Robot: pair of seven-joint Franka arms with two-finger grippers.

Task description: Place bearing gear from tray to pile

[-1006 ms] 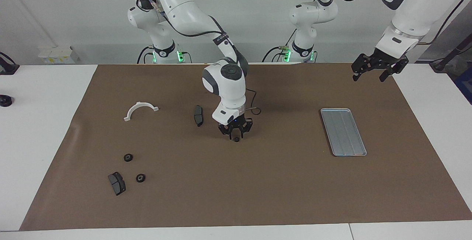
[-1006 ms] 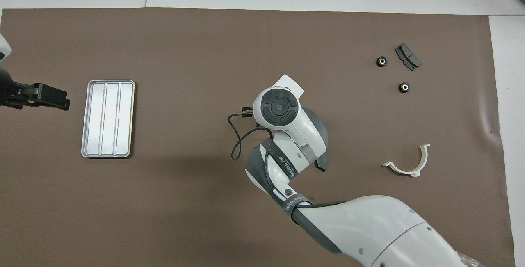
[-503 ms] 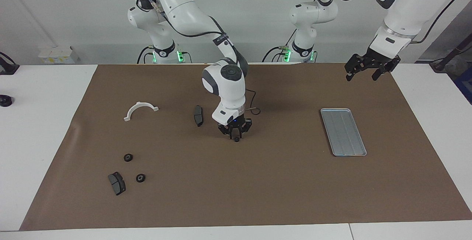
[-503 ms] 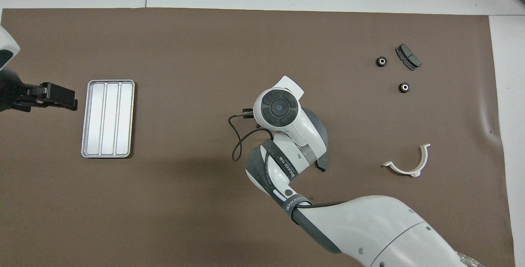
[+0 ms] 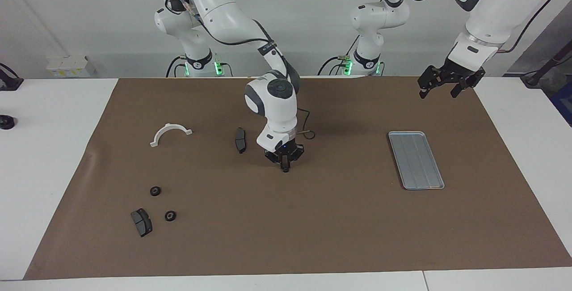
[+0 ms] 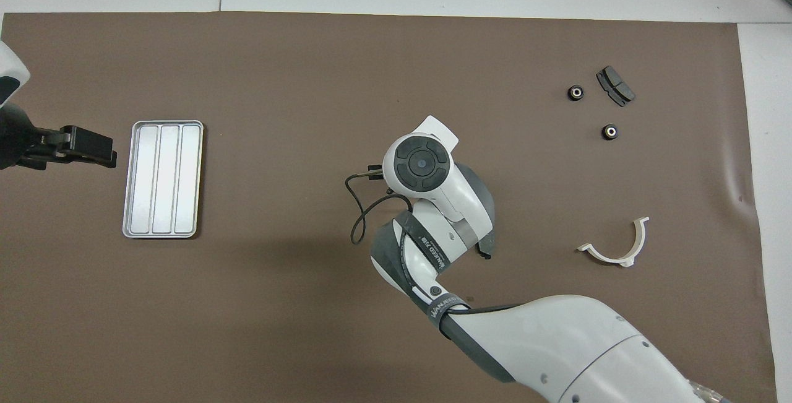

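The silver tray (image 5: pixel 415 159) lies bare toward the left arm's end of the table; it also shows in the overhead view (image 6: pixel 162 178). My right gripper (image 5: pixel 285 166) is down at the mat in mid-table, shut on a small black gear (image 5: pixel 285 170). In the overhead view the right wrist hides both the gripper and this gear. The pile is two black gears (image 5: pixel 155 191) (image 5: pixel 170 215) toward the right arm's end, also seen from overhead (image 6: pixel 575 92) (image 6: pixel 610 132). My left gripper (image 5: pixel 440 87) hangs open and empty in the air over the mat's corner beside the tray, also seen from overhead (image 6: pixel 80 146).
A dark brake pad (image 5: pixel 141 222) lies beside the pile. A second brake pad (image 5: pixel 240 140) lies close to the right gripper. A white half-ring bracket (image 5: pixel 170 132) lies nearer to the robots than the pile.
The right gripper's fingers have closed around the gear on the mat. The left gripper has shifted slightly toward the middle and stopped.
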